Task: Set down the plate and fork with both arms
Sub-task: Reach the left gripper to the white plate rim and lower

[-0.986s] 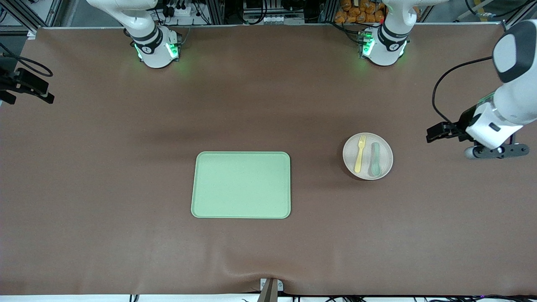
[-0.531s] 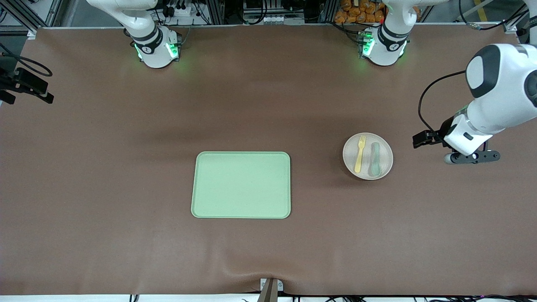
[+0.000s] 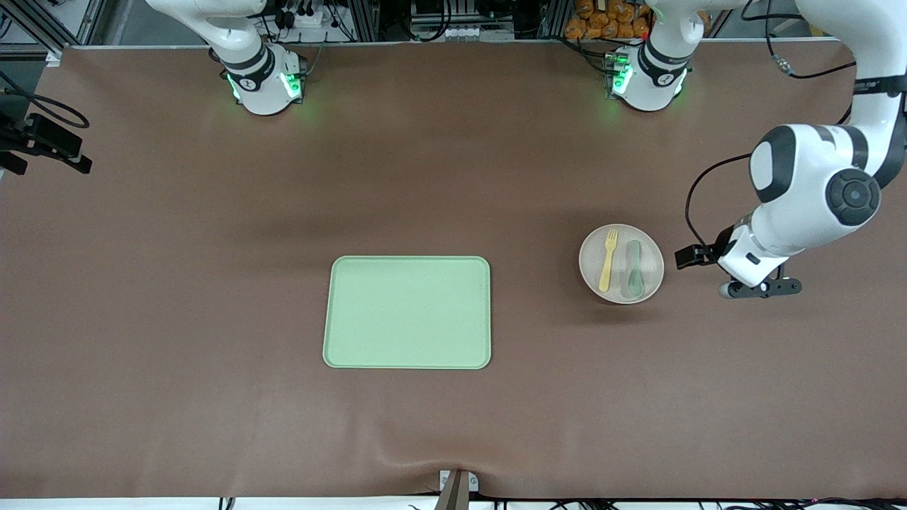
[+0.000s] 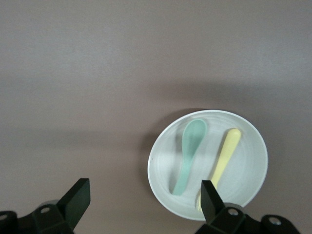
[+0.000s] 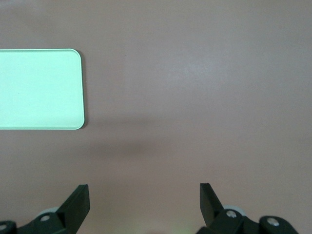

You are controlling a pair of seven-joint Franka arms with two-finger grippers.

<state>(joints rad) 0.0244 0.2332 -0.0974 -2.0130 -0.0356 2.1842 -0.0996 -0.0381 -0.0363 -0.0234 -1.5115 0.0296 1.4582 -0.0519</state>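
While the plate (image 3: 621, 263), the fork (image 3: 607, 260) and the spoon (image 3: 633, 268) lie just as they did a second ago, the left arm (image 3: 808, 191) has changed most: it has swung in from the table edge, and the left gripper (image 3: 759, 288) now hangs over the brown table cover (image 3: 212, 283) just beside the plate, at about 3 o'clock from it, where before it was well apart from it. The light-green tray (image 3: 407, 312) has not moved; it lies near the table's middle, at about 9 o'clock from the plate and a little nearer to the front camera. The pale-yellow fork lies on the plate with its tines toward 12 o'clock, and the grey-green spoon lies beside it on the same plate, toward the left arm's end. The front view does not show the fingers of the left gripper clearly, but the left wrist view does: the two black fingertips (image 4: 78, 197) stand wide apart and hold nothing, with the plate (image 4: 248, 180) under one of them and the fork (image 4: 222, 163) and spoon (image 4: 189, 153) side by side on it. The right gripper (image 5: 144, 202) shows in the front view, at the left edge; the right wrist view shows its fingers spread and empty, over bare table cover, with a corner of the tray (image 5: 44, 87) in sight. The right arm waits.
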